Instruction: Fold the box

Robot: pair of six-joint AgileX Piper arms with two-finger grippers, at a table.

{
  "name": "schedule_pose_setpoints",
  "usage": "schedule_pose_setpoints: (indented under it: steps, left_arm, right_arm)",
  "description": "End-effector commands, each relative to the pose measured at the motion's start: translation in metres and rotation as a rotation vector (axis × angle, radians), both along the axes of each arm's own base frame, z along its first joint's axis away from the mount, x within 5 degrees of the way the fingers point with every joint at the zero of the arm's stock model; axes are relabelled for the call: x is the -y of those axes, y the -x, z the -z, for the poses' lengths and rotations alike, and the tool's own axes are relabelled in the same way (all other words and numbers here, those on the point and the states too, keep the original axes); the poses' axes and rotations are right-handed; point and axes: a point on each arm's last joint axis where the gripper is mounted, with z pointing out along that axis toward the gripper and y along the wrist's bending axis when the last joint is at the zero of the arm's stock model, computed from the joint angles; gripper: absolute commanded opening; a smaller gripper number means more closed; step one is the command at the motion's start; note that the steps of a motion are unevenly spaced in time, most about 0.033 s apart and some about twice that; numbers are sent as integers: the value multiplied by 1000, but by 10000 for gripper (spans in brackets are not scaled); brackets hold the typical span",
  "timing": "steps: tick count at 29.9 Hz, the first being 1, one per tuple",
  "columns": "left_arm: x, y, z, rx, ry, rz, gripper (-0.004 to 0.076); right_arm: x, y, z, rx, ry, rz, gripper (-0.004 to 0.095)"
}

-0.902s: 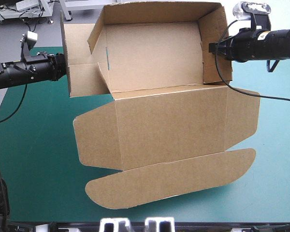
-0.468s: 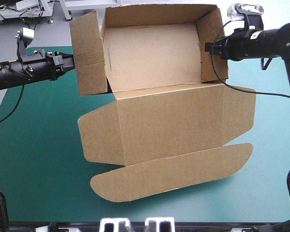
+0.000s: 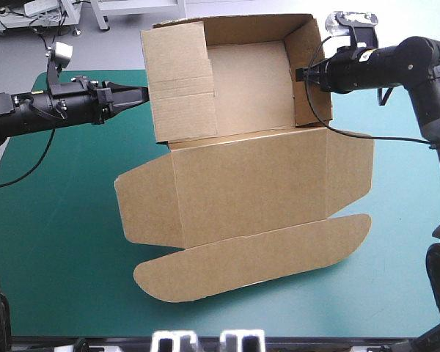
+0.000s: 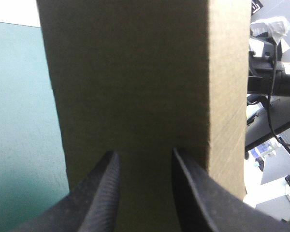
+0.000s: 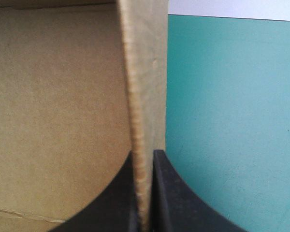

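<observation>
Flap [image 3: 180,81] swung inward; right end effector [image 3: 301,75] grips one box [image 3: 249,191], left end effector [image 3: 144,92] released.

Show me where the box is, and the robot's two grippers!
box [image 3: 249,191]: high view, on the flat lid panel.
left gripper [image 3: 145,92]: high view, at its fingertips, by the box's side flap.
right gripper [image 5: 144,155]: right wrist view, where its fingertips pinch the box's wall.
</observation>
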Motion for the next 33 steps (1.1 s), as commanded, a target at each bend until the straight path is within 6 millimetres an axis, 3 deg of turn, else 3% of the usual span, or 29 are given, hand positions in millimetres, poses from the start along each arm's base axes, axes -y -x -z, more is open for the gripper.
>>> schedule_pose_setpoints:
  steps: [1,16,22,26,33]
  left_arm:
    - [10,21,-25,59,78,82,256]
    - [7,16,-23,56,51,21,256]
    - [13,14,-21,59,33,14,256]
    - [26,11,-12,25,-75,-26,256]
    - [30,2,0,-11,-219,-166,254]
  right_arm:
    - [-1,10,-27,110,-80,14,-14]
    - [-5,3,-20,85,-110,0,-14]
    - [-29,8,-18,97,-56,-37,2]
    - [-49,11,-16,111,-27,-52,2]
    - [-63,16,-13,89,-15,-74,2]
